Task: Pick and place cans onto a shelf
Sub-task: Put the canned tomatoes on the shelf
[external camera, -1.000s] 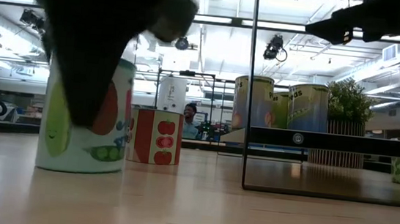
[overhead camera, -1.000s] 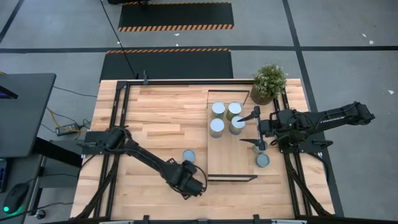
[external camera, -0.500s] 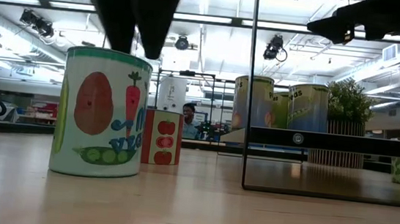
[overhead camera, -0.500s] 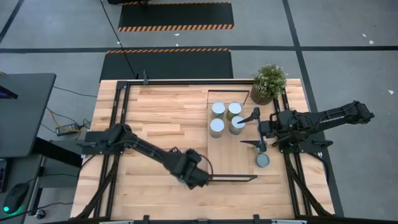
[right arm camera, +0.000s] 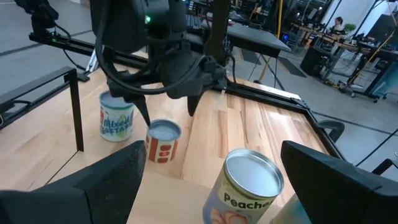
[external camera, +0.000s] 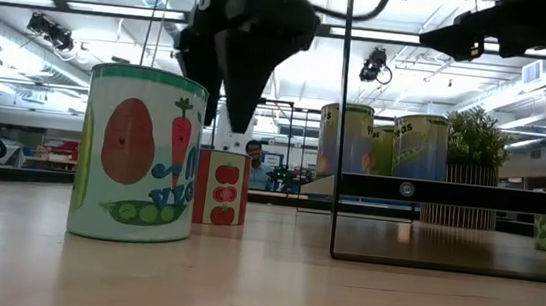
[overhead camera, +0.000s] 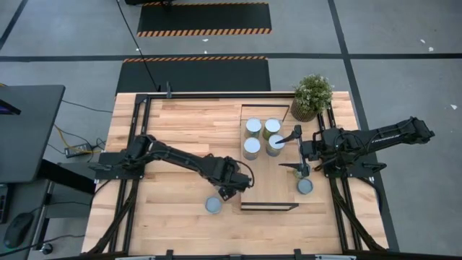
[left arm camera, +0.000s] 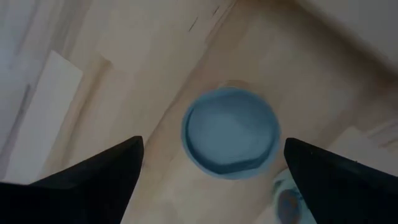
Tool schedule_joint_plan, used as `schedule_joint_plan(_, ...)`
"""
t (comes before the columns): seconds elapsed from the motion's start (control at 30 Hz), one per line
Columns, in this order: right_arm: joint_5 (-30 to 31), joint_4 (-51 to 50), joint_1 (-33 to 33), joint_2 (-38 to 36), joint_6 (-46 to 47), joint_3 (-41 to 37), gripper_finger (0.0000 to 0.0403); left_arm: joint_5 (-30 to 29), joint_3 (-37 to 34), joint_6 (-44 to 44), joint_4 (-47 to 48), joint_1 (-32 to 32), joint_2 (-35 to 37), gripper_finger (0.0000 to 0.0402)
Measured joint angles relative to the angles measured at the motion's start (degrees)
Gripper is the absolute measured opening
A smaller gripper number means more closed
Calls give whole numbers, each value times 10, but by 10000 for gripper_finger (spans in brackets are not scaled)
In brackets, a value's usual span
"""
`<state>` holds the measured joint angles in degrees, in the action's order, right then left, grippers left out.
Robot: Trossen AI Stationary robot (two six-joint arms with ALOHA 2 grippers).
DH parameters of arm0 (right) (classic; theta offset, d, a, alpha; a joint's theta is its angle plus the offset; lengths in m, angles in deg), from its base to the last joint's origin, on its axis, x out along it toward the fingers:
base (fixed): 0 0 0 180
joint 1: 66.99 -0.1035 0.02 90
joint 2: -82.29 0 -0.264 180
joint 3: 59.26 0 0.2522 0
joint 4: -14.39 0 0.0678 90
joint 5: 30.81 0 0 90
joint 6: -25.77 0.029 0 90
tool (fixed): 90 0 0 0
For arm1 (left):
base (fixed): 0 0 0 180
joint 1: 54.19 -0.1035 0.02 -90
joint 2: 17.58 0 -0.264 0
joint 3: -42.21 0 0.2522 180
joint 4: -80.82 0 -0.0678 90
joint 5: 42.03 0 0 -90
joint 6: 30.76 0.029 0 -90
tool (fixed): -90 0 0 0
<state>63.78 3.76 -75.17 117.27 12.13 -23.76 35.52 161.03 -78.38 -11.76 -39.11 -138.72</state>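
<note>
The table (overhead camera: 173, 130) carries the shelf (overhead camera: 268, 189) on its right half, with four cans (overhead camera: 262, 137) grouped at the shelf's far end. The left gripper (overhead camera: 225, 193) hangs fingers spread and empty over a red-dotted can (external camera: 215, 187) — just beside the shelf's left edge. The right gripper (overhead camera: 298, 149) waits released above the shelf's right side. A vegetable can (overhead camera: 213, 206) stands apart on the table, near the front — another can (overhead camera: 305, 186) sits right of the shelf.

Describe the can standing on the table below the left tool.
The can stands upright on the bare tabletop, off the shelf and near its front corner. In the low view its label shows a potato, a carrot and peas under a green rim; its round top looks pale silvery-blue. Nothing touches it: the left tool hangs open above, beside it.
</note>
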Motion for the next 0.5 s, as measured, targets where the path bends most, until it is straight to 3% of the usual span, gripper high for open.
schedule_joint_plan(0.5, 0, -2, 0, 0, 6, 0, 382, 42, -49, 31, -61, -18, 8, 396)
